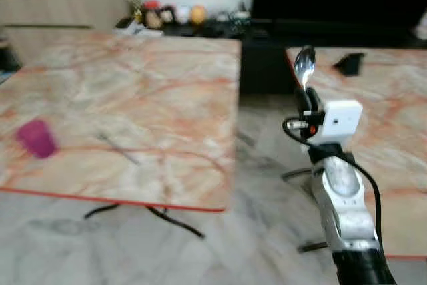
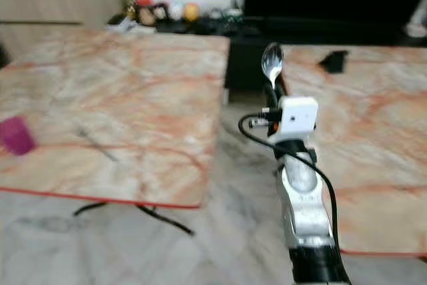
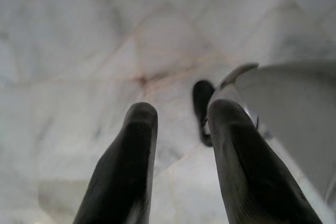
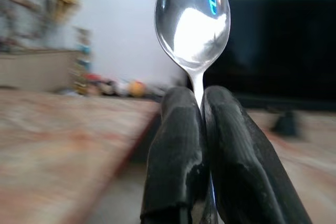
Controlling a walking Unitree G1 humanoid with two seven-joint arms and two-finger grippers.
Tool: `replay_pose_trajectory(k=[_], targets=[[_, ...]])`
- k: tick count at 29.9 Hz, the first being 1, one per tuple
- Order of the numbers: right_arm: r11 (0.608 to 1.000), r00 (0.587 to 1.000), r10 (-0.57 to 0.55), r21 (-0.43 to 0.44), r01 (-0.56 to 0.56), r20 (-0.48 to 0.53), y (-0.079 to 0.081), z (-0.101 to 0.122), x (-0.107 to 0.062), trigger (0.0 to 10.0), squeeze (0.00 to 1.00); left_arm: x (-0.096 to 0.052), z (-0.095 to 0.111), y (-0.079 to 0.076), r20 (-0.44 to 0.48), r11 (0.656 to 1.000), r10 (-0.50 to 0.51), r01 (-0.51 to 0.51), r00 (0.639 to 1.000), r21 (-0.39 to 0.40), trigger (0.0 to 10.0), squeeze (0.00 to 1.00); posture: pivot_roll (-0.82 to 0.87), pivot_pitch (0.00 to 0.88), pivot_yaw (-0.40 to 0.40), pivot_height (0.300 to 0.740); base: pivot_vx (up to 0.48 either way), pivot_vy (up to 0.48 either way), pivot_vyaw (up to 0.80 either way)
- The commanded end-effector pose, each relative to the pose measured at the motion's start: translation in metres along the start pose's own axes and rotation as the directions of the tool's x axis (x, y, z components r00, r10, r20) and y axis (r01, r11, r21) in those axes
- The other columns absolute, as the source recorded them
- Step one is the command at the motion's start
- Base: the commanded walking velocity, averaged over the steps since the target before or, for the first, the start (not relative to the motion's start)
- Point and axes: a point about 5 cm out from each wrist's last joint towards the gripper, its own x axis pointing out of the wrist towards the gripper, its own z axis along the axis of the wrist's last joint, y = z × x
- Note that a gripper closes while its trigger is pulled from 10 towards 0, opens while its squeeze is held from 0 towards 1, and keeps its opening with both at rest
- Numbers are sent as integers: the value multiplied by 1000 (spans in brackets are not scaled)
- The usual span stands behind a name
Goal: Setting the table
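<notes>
Spoon, shiny oval bowl | clamped upright by right pincer

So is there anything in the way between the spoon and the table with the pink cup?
Nothing visible. The right gripper holds the spoon upright over the gap; the table lies leftward, the pink cup at its far side.

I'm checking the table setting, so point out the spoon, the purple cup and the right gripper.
spoon (image 4: pixel 193 17): right wrist view, on its bowl.
purple cup (image 1: pixel 37 139): left eye view, on its side wall.
right gripper (image 4: pixel 202 103): right wrist view, between the fingertips, shut on the spoon's neck.
</notes>
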Motion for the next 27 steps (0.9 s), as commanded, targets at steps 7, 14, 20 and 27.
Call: replay_pose_trajectory(k=[7,14,20,27], targets=[[1000,1000,-18,0,18,17,-4,4,2,10000,0,-1,-5,-4,-15,1000,-13,13,1000,8,10000,0,-90,0,35,740,0,-397,0],[1000,1000,-18,-4,18,19,-6,4,3,10000,0,0,-4,-4,-14,1000,-15,15,1000,6,10000,0,-90,0,34,740,0,-397,0],[1000,1000,-15,-6,15,15,-6,4,5,10000,0,0,-3,-5,-14,1000,-17,17,1000,3,10000,0,-87,0,29,740,0,-398,0],[1000,1000,-15,-5,15,15,-5,4,5,10000,0,1,-2,-5,-12,1000,-18,18,1000,-1,10000,0,-87,0,30,740,0,-398,0]])
